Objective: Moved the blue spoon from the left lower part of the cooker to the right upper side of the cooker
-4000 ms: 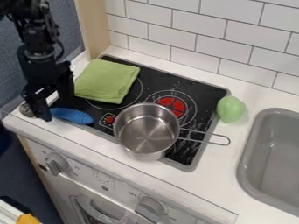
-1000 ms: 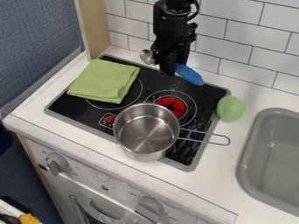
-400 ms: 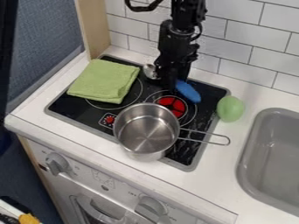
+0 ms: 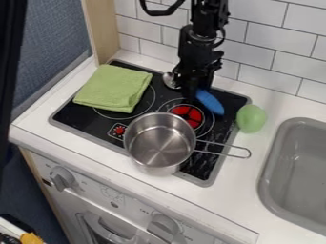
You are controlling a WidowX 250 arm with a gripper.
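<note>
Looking down aslant from above the front of the counter [image 4: 249,202], facing the tiled wall [image 4: 270,40] at upper right. Set close, fitting the cooker top [image 4: 79,116] mid-frame, cropping the sink [image 4: 265,183] at right edge.

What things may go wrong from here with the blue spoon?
The blue-handled metal spoon may turn when the black claw moves away. It is close to the round red cooking zone, so it might end up there. A low move towards the front might knock the silver metal pot.

White tiled wall [image 4: 261,53], blue-grey textured panel [image 4: 54,31], wooden post [image 4: 100,29]
</note>
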